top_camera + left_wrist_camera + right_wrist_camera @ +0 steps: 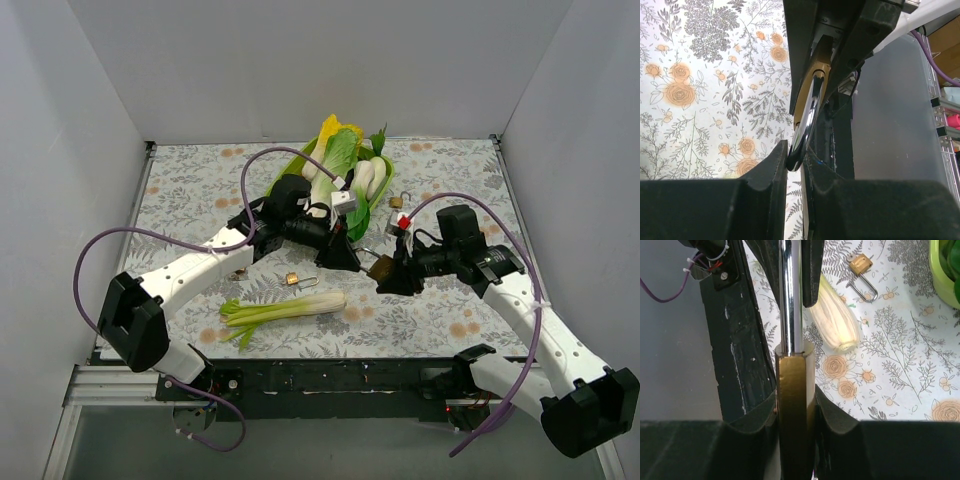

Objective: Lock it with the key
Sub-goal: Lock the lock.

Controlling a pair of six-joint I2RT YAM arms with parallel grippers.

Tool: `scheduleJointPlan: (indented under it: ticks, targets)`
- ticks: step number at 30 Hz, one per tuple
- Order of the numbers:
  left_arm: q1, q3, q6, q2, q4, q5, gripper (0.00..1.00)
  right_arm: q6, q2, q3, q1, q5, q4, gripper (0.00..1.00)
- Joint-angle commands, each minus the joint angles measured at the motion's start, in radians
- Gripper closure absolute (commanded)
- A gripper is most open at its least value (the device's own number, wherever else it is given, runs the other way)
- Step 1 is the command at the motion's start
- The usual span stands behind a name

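Note:
A brass padlock [380, 268] hangs between my two grippers above the middle of the table. My right gripper [388, 281] is shut on its brass body [794, 390]; the gripper also shows in the right wrist view [794, 412]. The chrome shackle [790, 290] rises from the body into my left gripper [352, 262]. In the left wrist view my left gripper [796, 161] is shut on the end of the shackle [805, 125], with the brass body [815, 75] beyond. I cannot make out a key; a small red piece [403, 222] shows by the right wrist.
A small brass padlock [293, 279] lies open on the cloth, also in the right wrist view [862, 267]. A leek [290, 308] lies near the front edge. A green basket [290, 165] of vegetables stands at the back. Another small padlock [399, 201] lies beside it.

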Motion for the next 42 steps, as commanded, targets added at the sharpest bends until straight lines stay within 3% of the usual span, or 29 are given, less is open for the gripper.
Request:
scheduleJointPlan:
  ticks: [1,25,38,42]
  targets:
    - [-0.106,0.01,-0.054,0.025,0.166,0.037,1.0,0.033,0.018,0.08,0.063,-0.036,0.241,0.99]
    - [-0.179,-0.107,-0.157,0.048,0.395,0.135,1.0,0.159,0.084,0.144,0.12,-0.062,0.476,0.99]
    - [-0.238,-0.176,-0.209,0.028,0.495,0.163,1.0,0.156,0.084,0.153,0.209,-0.064,0.533,0.99]
    - [-0.238,-0.202,-0.223,-0.007,0.483,0.129,1.0,0.133,0.069,0.149,0.211,-0.056,0.481,0.99]
